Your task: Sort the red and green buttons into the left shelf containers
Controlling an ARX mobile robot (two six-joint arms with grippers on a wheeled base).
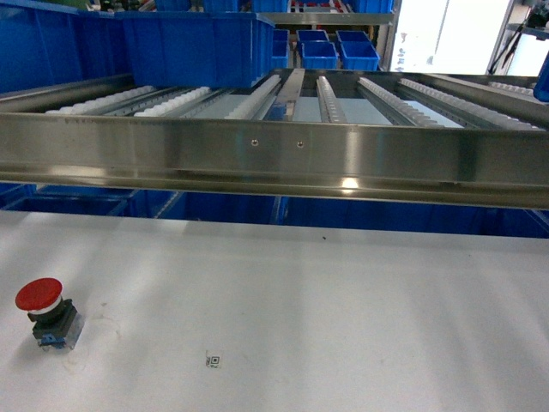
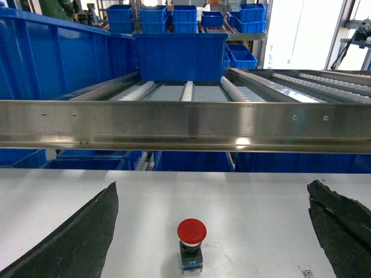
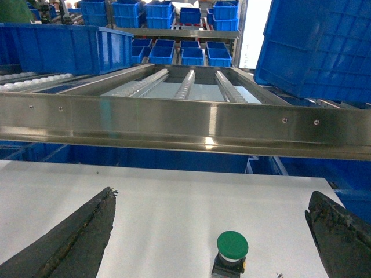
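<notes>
A red button (image 1: 43, 311) with a mushroom cap stands on the white table at the near left. In the left wrist view the red button (image 2: 191, 238) sits upright between the wide-apart fingers of my left gripper (image 2: 212, 194), untouched. A green button (image 3: 232, 250) stands at the bottom edge of the right wrist view, inside the spread of my open right gripper (image 3: 213, 196); it does not show in the head view. Large blue bins (image 1: 154, 43) rest on the roller shelf at the upper left, also seen as a blue bin (image 2: 179, 57). Neither gripper shows in the head view.
A long steel rail (image 1: 274, 154) fronts the roller shelf and crosses the view above the table's far edge. Small blue trays (image 1: 328, 50) stand far behind. Another big blue bin (image 3: 319, 46) hangs at the upper right. A small code sticker (image 1: 213, 360) lies on the table.
</notes>
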